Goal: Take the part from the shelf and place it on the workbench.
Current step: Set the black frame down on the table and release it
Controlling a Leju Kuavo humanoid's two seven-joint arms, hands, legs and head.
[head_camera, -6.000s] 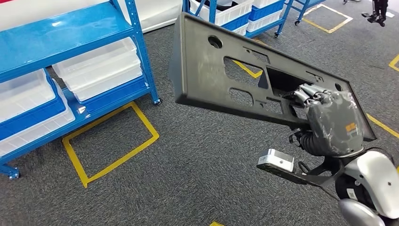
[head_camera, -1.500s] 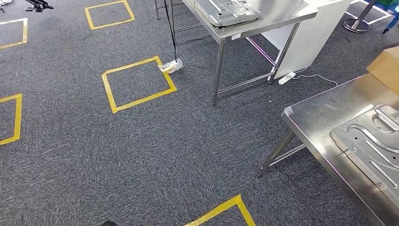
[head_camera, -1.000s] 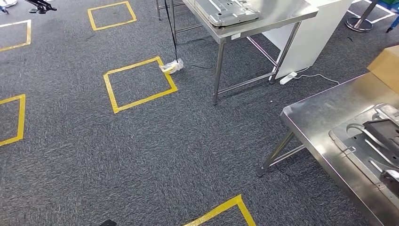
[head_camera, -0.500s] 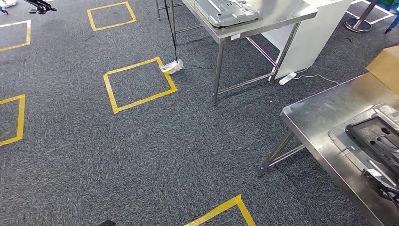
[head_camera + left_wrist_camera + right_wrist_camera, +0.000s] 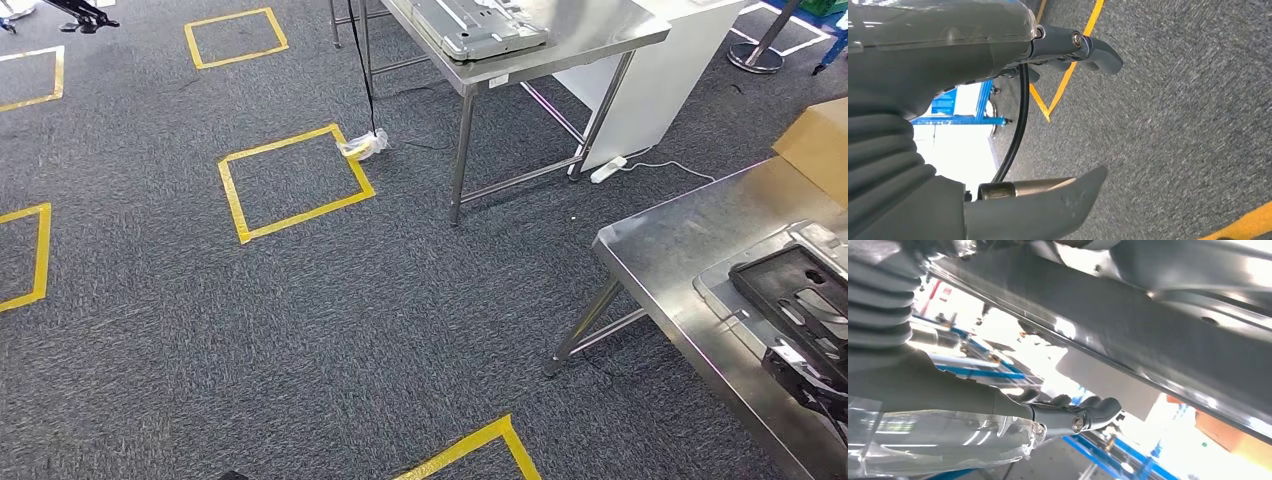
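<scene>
The black plastic part hangs low over the steel workbench at the right edge of the head view, above a pressed metal plate lying there. My right hand grips the part from below; its fingers show in the right wrist view. Its wrist bracket pokes in beside the part. My left hand hangs over the grey carpet with its fingers apart and nothing in it.
A second steel table with a metal tray stands at the back, a white cabinet beside it. A cardboard box sits on the workbench's far end. Yellow tape squares mark the carpet.
The camera turned from the blue shelves to the workbench. Since then the black part has come in from the right over the metal plate.
</scene>
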